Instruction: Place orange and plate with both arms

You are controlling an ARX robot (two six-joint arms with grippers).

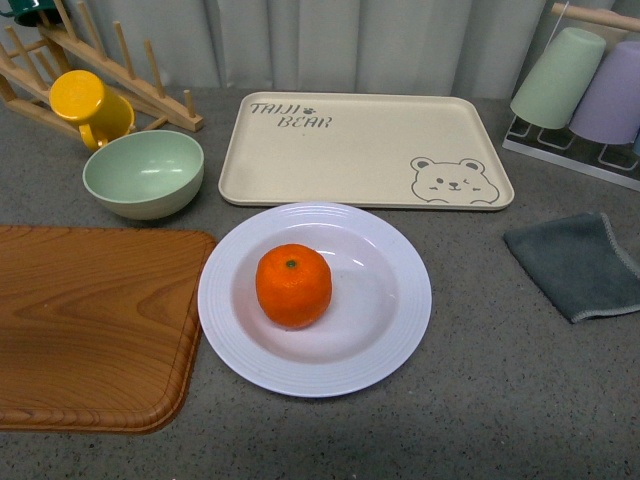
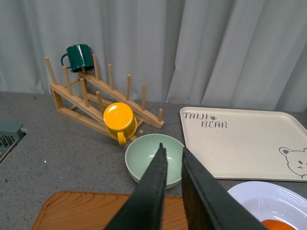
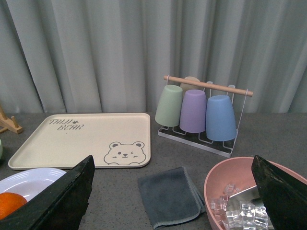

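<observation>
The orange [image 1: 293, 285] sits in the well of the white ridged plate [image 1: 400, 330], which rests on the grey table just in front of the beige bear tray. Neither arm shows in the front view. In the left wrist view my left gripper [image 2: 171, 151] is shut with nothing between its fingers, hovering above the wooden board and the green bowl; the plate's rim [image 2: 268, 194] and a sliver of the orange [image 2: 280, 225] show at the corner. My right gripper [image 3: 172, 165] stands wide open over the grey cloth, with the plate [image 3: 33, 179] and orange [image 3: 9, 203] off to one side.
The bear tray [image 1: 360, 150] lies behind the plate. A pale green bowl [image 1: 143, 172], a yellow mug [image 1: 88, 105] and a wooden rack [image 1: 110, 70] stand back left; a wooden board [image 1: 90, 320] lies left. A grey cloth [image 1: 580, 262] and a cup rack [image 1: 580, 90] are right. A pink bowl of ice [image 3: 244, 196] is near my right gripper.
</observation>
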